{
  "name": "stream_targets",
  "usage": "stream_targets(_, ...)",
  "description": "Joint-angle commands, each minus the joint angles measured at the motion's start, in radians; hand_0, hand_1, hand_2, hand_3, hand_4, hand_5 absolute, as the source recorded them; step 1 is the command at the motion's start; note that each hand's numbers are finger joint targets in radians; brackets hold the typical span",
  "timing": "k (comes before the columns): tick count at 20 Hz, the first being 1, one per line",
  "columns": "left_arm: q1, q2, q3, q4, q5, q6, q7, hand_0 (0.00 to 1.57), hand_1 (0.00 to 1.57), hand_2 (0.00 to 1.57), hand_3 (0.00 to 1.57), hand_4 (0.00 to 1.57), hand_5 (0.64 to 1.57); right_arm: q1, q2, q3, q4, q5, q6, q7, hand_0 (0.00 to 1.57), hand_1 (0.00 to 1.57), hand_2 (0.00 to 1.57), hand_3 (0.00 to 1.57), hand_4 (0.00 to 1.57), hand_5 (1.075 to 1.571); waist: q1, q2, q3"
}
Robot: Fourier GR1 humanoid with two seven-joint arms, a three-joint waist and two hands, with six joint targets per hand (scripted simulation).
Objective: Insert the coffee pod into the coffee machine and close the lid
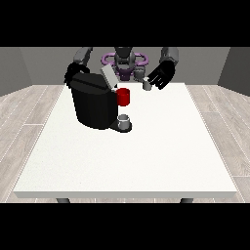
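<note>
White table [146, 161] (grey plank floor [29, 112] around)

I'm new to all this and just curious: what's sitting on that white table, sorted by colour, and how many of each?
Black: 1, the coffee machine, its lid raised
Grey: 2, the small cup on the machine's tray and the coffee pod by the robot hand at the view's right
Total: 3

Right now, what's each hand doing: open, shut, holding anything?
Hand at the view's right: fingers spread open, just beside the small grey pod.
Hand at the view's left: behind the coffee machine, cannot tell.
</note>
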Motion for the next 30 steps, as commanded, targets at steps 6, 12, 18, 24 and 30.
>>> stream_targets(6,-0.191,0.072,0.086,0.015,0.034,-0.052,0.083,1.21,1.21,1.25,1.20,0.51,1.571,-0.086,-0.029,0.000,-0.042,0.001,0.008,0.066,0.00,0.00,0.00,0.00,0.51,1.571,-0.062,0.070,0.0000)
stream_targets(12,-0.206,0.042,0.073,0.029,0.000,0.007,0.088,1.26,1.26,1.32,1.25,0.52,1.571,-0.061,-0.011,0.044,-0.104,0.034,-0.010,0.070,0.00,0.00,0.00,0.00,0.54,1.571,-0.120,0.087,-0.0002)
stream_targets(18,-0.311,0.053,0.070,0.013,-0.003,-0.050,0.138,1.26,1.26,1.30,1.24,0.49,1.571,-0.091,0.014,0.008,-0.031,0.050,-0.066,-0.025,0.00,0.00,0.00,0.00,0.53,1.571,-0.088,0.143,0.0006)
stream_targets(24,-0.290,0.088,0.089,0.065,-0.022,-0.011,0.113,1.29,1.29,1.32,1.22,0.50,1.571,-0.077,0.007,0.032,-0.123,0.036,-0.044,0.060,0.00,0.00,0.00,0.00,0.51,1.571,-0.143,0.160,0.0000)
stream_targets(30,-0.275,0.024,0.072,0.063,-0.027,-0.007,0.124,1.23,1.23,1.28,1.21,0.51,1.571,-0.049,0.024,0.039,-0.118,0.028,-0.035,0.021,0.00,0.00,0.00,0.00,0.51,1.571,-0.137,0.134,0.0000)
